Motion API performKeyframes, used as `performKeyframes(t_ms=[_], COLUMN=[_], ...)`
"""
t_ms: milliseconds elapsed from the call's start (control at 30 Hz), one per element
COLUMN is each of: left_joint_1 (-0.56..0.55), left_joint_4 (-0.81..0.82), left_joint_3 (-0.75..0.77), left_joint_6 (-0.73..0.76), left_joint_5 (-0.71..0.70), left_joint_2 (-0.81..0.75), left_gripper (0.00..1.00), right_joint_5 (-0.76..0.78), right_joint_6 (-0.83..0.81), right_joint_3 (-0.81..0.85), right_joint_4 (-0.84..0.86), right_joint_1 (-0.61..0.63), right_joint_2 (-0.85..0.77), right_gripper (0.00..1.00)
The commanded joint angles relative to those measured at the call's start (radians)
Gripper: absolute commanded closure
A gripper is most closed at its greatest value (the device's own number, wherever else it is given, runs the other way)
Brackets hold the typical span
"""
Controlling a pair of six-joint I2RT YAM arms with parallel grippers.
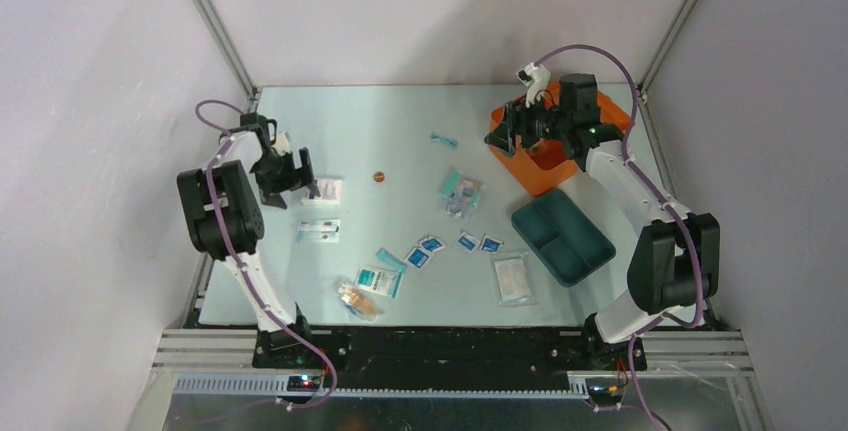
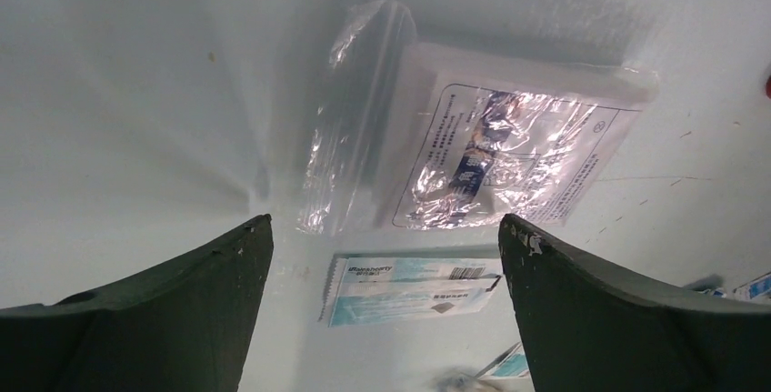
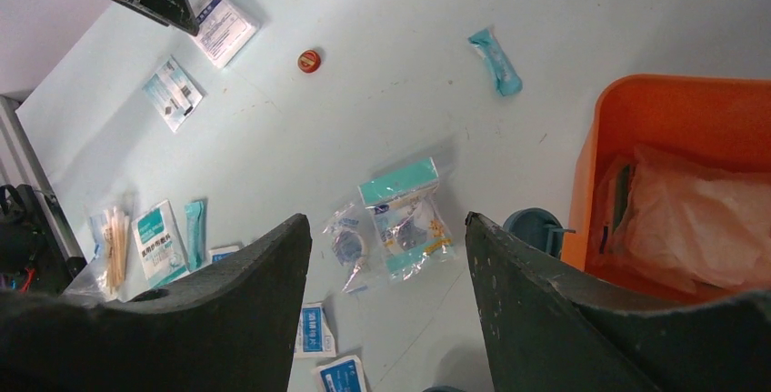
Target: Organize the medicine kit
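Note:
The medicine kit (image 1: pixel 537 173), an orange case, stands at the table's back right with a clear bag (image 3: pixel 691 219) inside it. In the right wrist view its orange wall (image 3: pixel 673 105) fills the right side. Its dark teal divided tray (image 1: pixel 562 236) lies on the table in front of it. My right gripper (image 1: pixel 508 137) hovers at the case's left edge, open (image 3: pixel 386 219) and holding nothing. My left gripper (image 1: pixel 300 173) is at the left, open (image 2: pixel 382 224), just above a clear packet (image 2: pixel 495 146) and a blue-white sachet (image 2: pixel 414 289), gripping neither.
Loose supplies lie over the table: a small red cap (image 1: pixel 379 176), a teal sachet (image 1: pixel 444 139), clear packets (image 1: pixel 459 191), small blue-white sachets (image 1: pixel 432 244), a gauze packet (image 1: pixel 514 278), and a bag of swabs (image 1: pixel 360 299) near the front edge.

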Motion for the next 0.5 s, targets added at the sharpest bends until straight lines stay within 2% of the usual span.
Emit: performKeyframes(t_ms=[0, 133, 267, 367, 400, 467], left_joint_1=[0.008, 0.008, 0.014, 0.019, 0.019, 0.019], left_joint_4=[0.005, 0.005, 0.006, 0.006, 0.006, 0.005], left_joint_3=[0.025, 0.037, 0.04, 0.037, 0.038, 0.036], left_joint_6=[0.013, 0.007, 0.014, 0.036, 0.043, 0.049], left_joint_5=[0.073, 0.19, 0.239, 0.257, 0.271, 0.271], left_joint_2=[0.033, 0.064, 0.088, 0.091, 0.091, 0.087], left_gripper=[0.01, 0.05, 0.19, 0.46, 0.62, 0.74], right_joint_5=[-0.003, -0.002, 0.004, 0.009, 0.011, 0.015], right_joint_6=[-0.012, -0.01, -0.014, -0.019, -0.021, -0.022], right_joint_3=[0.009, 0.009, 0.009, 0.009, 0.009, 0.007], right_joint_4=[0.013, 0.015, 0.009, 0.002, 0.001, 0.003], right_joint_1=[0.011, 0.018, 0.02, 0.02, 0.02, 0.02], right_joint_2=[0.001, 0.005, 0.005, 0.003, 0.004, 0.005], right_gripper=[0.32, 0.32, 0.32, 0.32, 0.32, 0.32])
